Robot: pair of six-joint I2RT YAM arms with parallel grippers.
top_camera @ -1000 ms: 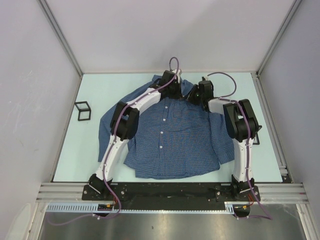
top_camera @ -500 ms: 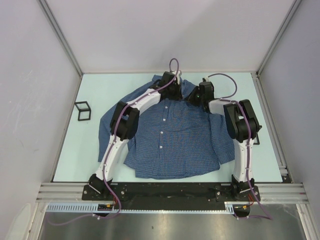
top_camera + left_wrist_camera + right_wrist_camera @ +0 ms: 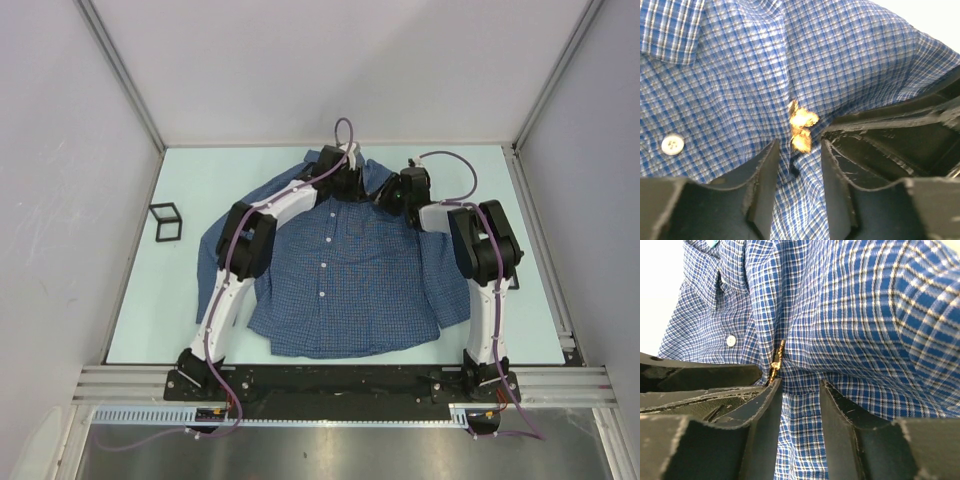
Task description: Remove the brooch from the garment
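Note:
The garment (image 3: 350, 270), a blue checked shirt, lies flat on the table with both arms reaching to its upper chest. The brooch (image 3: 801, 127), a small yellow-gold flower, sits on a raised crease of the shirt (image 3: 730, 90) just past my left gripper (image 3: 799, 145). That gripper's jaws stand apart with a ridge of cloth between them. My right gripper (image 3: 801, 383) is open too, over checked fabric (image 3: 865, 315). It sees the brooch (image 3: 776, 362) edge-on, by its left fingertip (image 3: 774, 390). In the top view the left gripper (image 3: 360, 188) and right gripper (image 3: 386, 197) nearly meet and hide the brooch.
A white button (image 3: 672, 144) lies left of the brooch, under the collar (image 3: 670, 30); the right wrist view shows a button (image 3: 730, 340) as well. The right arm's black fingers (image 3: 900, 120) crowd the left wrist view. A black wire cube (image 3: 166, 222) stands at the table's left.
Both grippers' jaws have widened over the crease. The right wrist has shifted slightly to the right; the shirt lies as before.

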